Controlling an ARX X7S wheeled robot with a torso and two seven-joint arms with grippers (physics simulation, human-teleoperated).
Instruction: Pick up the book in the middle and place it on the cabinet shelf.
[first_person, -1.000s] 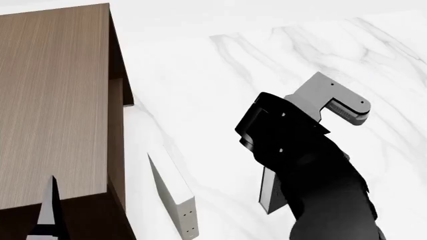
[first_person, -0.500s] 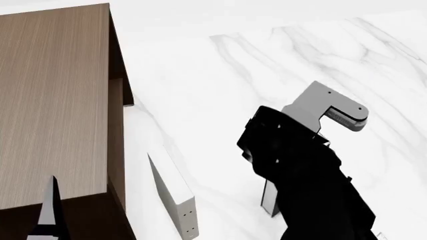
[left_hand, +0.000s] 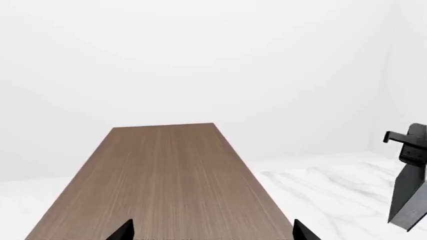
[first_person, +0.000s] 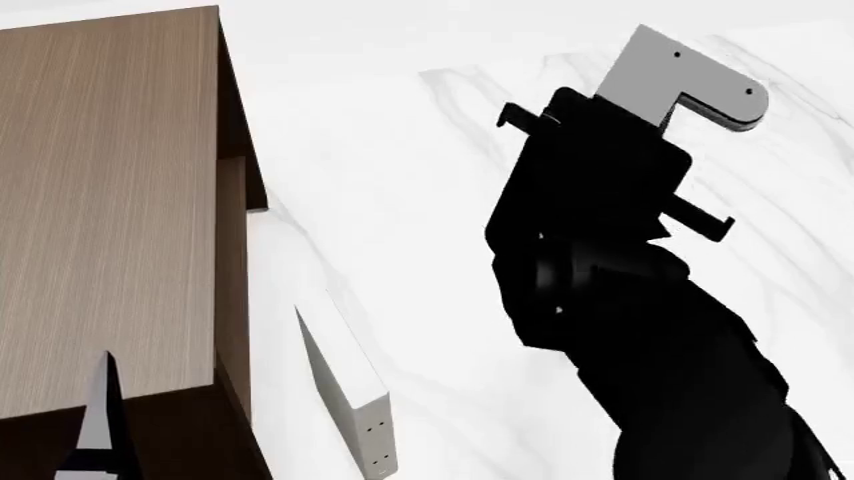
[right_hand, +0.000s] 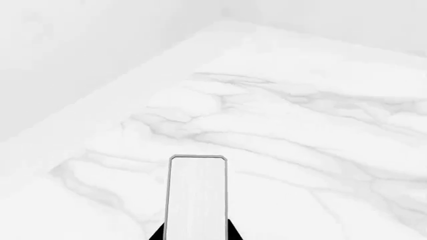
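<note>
grey cloth and white page edges: the book (right_hand: 196, 197) is up off the marble table (first_person: 400, 150), pinched by the right gripper (right_hand: 196, 231), whose black fingertips (right_hand: 159, 233) press either side of it at the near end. from the head view it sticks out past the arm toward 1 o'clock, high over the stone, with the cabinet shelf (first_person: 107, 200) well apart at 9 o'clock. the left wrist view catches the same book (left_hand: 408, 200) hanging off at 3 o'clock beyond the wood top

it looks a stiff, thick hardback, so i'd judge it won't sag or fold, but it is held at one end only and the long free part will want to lever downward; a plain smooth cover could slip if the squeeze eases. taking hold across the thickness near the middle of the long edge would steady it better than the end grip seen here

the left gripper (left_hand: 210, 232) hovers over the cabinet's lighter top with its two dark tips spread wide apart, holding nothing. an off-white book (first_person: 350, 390) stands on the marble just beside the cabinet at 6 o'clock, a thing to clear on the way across
</note>
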